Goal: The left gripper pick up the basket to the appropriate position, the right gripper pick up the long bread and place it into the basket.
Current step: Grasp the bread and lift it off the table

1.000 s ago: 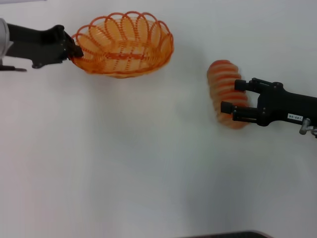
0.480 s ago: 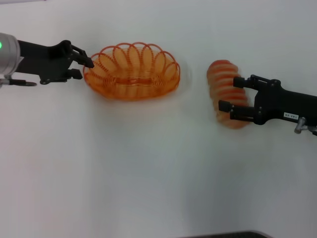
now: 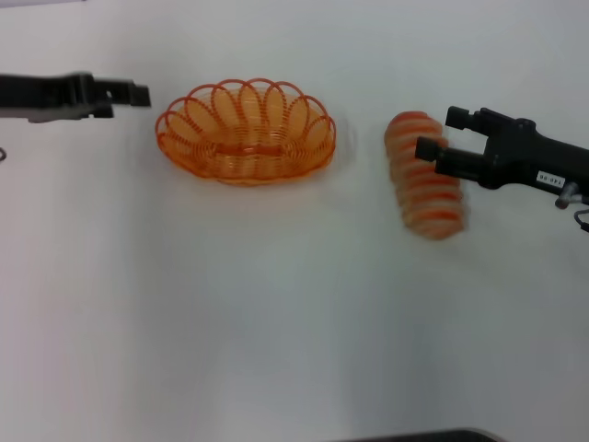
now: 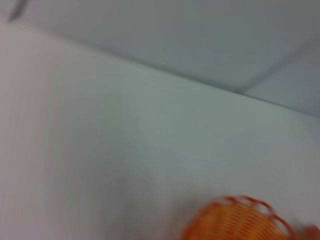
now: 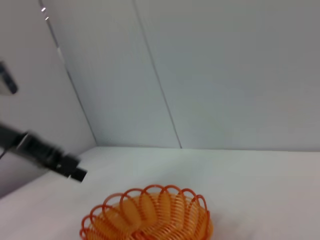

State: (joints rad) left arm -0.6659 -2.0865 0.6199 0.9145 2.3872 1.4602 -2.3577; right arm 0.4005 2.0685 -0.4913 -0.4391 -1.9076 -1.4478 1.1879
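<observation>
white table (image 3: 276,322) | basket (image 3: 246,131) empty | right gripper (image 3: 440,145) wide beside long bread (image 3: 425,187), label unreadable

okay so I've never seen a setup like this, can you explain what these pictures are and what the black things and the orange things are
These are three cameras on a two-armed robot. The head camera looks down at a white table. The black shapes are its grippers. The left gripper is beside the orange wire basket, apart from it and holding nothing. The right gripper is open at the far end of the long bread, a ridged loaf lying on the table. The other two pictures come from wrist cameras; both show the basket, and the right wrist one also shows the left gripper.
</observation>
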